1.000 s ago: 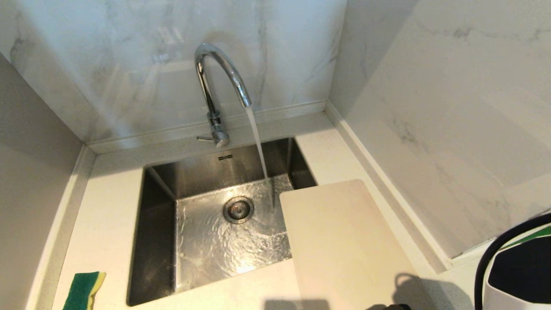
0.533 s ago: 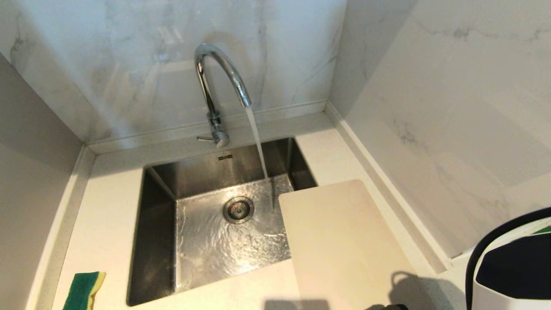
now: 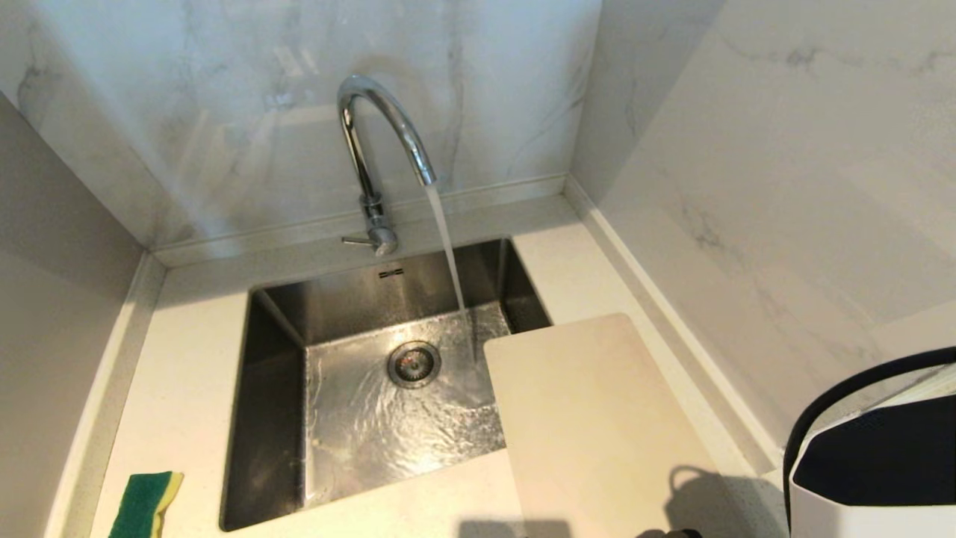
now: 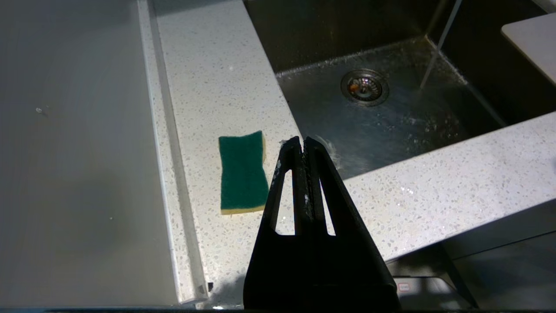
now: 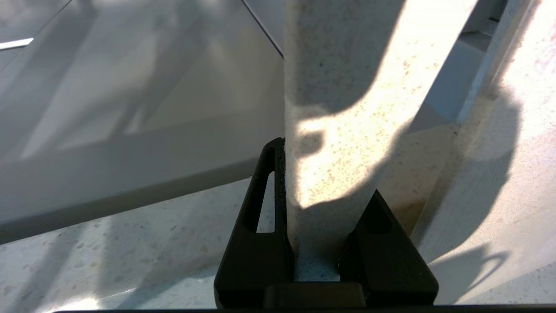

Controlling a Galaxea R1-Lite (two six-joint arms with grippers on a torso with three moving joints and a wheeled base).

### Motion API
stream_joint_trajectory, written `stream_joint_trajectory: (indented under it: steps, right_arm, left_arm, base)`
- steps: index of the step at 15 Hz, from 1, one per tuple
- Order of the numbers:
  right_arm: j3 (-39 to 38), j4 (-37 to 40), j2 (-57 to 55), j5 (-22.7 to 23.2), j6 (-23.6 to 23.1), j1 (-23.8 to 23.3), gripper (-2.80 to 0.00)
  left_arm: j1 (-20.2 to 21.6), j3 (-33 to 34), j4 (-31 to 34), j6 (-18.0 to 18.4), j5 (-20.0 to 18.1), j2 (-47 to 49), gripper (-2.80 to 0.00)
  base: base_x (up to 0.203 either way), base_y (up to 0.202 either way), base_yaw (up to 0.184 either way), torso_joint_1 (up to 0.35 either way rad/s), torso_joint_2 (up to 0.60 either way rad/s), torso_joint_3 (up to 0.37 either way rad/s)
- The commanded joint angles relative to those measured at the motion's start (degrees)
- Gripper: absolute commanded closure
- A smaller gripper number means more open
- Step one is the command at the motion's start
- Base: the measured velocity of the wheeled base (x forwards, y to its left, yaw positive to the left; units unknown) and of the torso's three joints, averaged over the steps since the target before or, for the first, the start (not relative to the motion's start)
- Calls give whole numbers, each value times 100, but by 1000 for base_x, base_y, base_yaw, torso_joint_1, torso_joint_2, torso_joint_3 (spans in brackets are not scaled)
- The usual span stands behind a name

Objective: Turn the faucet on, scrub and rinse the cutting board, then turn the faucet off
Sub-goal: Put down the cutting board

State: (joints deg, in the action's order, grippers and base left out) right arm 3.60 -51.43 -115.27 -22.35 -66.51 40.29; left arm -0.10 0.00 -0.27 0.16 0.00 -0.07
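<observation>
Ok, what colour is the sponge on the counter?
The sponge has a dark green top over a yellow layer; the left wrist view shows it best.

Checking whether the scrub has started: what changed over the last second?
The right arm's white housing pushed further into the head view from the right. The right gripper stays clamped on the cutting board. Faucet running, sponge untouched, left gripper shut.
</observation>
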Motion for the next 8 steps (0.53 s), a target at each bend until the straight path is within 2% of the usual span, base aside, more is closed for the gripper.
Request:
stream_joint_trajectory:
  steps: [1,4,8]
  right_arm:
    - [151,-34,-148,-15,-63,-30,0]
    - [342,-34,-386,-15,-72,-23,0]
    - [228,-42,-400,-24,-72,-22,0]
  left_arm:
    - [1,0,0,-7,0,7,0]
    - [1,0,-4,-1,0,7,0]
    - [1,0,-8,-3,0,7,0]
  base:
    - [0,0,0,0,0,0]
    - [0,0,0,0,0,0]
    - [0,0,0,0,0,0]
